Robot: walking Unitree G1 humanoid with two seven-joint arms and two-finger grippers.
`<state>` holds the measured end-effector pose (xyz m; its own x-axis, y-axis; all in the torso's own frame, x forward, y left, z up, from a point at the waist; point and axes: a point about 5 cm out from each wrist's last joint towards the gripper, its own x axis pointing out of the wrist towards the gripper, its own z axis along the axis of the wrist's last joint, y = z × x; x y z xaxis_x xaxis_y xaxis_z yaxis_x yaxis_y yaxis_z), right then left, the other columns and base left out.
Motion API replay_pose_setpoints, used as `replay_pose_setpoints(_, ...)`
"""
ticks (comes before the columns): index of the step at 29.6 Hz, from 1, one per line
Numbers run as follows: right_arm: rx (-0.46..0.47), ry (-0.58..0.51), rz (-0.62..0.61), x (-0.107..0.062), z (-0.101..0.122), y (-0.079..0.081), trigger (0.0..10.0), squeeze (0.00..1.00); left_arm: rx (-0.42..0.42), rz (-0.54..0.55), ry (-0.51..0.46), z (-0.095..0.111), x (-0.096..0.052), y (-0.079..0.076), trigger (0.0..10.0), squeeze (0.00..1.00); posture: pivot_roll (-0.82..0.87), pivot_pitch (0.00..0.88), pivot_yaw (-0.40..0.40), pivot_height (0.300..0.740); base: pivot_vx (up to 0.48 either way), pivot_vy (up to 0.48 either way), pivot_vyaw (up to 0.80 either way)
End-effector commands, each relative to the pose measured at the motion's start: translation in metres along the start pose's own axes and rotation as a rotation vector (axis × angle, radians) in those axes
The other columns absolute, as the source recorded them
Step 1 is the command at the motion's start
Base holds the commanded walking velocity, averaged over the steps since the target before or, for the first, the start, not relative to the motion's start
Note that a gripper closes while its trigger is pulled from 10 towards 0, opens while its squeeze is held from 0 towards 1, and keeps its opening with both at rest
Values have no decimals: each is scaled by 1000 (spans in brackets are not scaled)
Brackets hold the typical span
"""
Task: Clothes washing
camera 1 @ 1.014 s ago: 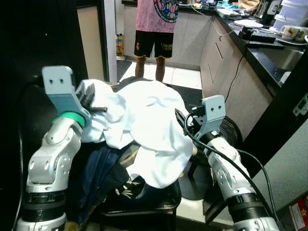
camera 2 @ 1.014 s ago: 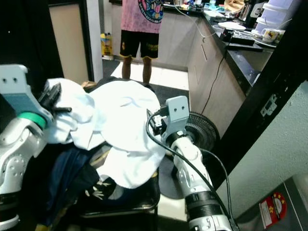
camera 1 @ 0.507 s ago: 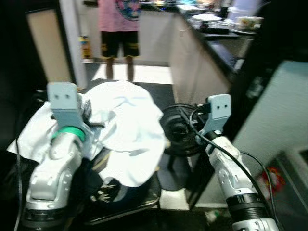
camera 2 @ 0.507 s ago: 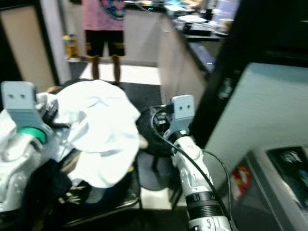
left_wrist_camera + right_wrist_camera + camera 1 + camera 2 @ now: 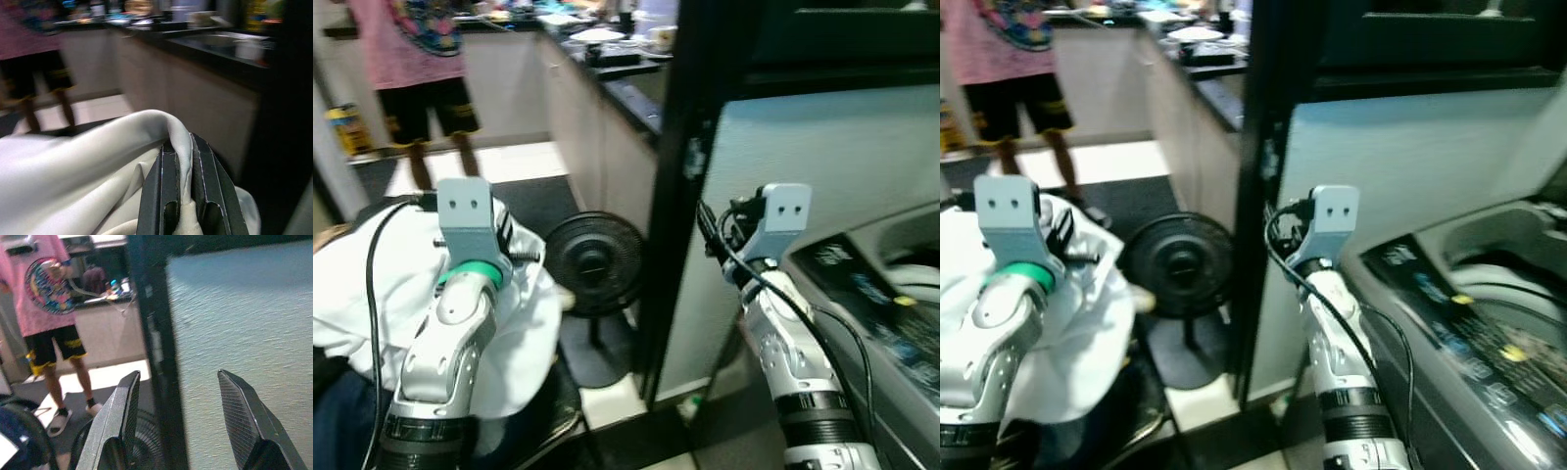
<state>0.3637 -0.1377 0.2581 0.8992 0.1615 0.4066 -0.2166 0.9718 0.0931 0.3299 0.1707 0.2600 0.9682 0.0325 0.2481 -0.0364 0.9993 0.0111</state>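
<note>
The left gripper [image 5: 182, 196] is pinching a fold of the white cloth [image 5: 372, 294] between its two black fingers [image 5: 159, 196], the fabric bulging up through the narrow gap between them; the rest of the cloth is draping in a loose heap below and behind the left arm, over darker clothes at the robot's left; the right gripper [image 5: 178, 426] is hanging in front of a pale wall panel with its fingers spread wide and nothing between them; the washer [image 5: 1489, 323] is standing at the robot's right, its dark control strip and open tub in sight, well apart from the cloth; a floor fan [image 5: 592, 264] is sitting between the heap and a black post [image 5: 671, 196]; a person [image 5: 416, 59] in a pink shirt and black shorts is standing farther back by the counter [image 5: 607, 73]. The cloth looks light, soft and limp, so it is likely to sag and trail rather than hold any shape, and a thin fold may slip from a narrow pinch; taking a thicker bunched ridge near the middle of the heap, with the free gripper gathering the hanging part, would probably keep it from dragging or catching on the fan.
</note>
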Motion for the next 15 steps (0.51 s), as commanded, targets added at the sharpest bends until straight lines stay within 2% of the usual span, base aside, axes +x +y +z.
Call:
replay_pose_setpoints(1, -6, 34, 1, -2, -6, 0, 10000, 0, 19, -67, -10, 3, -2, -6, 10000, 0, 76, 25, 80, 740, 0, 0, -800)
replay_pose_setpoints(4, -10, 45, 0, -4, -10, 0, 10000, 0, 39, -91, -11, 1, -3, -7, 10000, 0, 80, 26, 86, 740, 0, 0, -800)
replay_pose_setpoints(6, 0, 61, -17, -11, -15, 0, 10000, 0, 118, -76, -33, -1, -3, -1, 10000, 0, 75, 23, 90, 740, 0, 0, -800)
replay_pose_setpoints(9, 0, 53, -17, -10, -13, 1, 10000, 0, 121, -66, -38, -1, -1, 4, 10000, 0, 65, 31, 95, 740, 0, 0, -800)
replay_pose_setpoints(12, -8, 38, -10, -5, -7, 0, 10000, 0, 91, -39, -50, 2, 2, 6, 10000, 0, 62, 33, 98, 740, 0, 0, -800)
replay_pose_setpoints(15, -21, 22, -10, 0, 0, -4, 10000, 0, 81, -52, -48, 3, 2, 2, 10000, 0, 72, 39, 87, 740, 0, 0, -800)
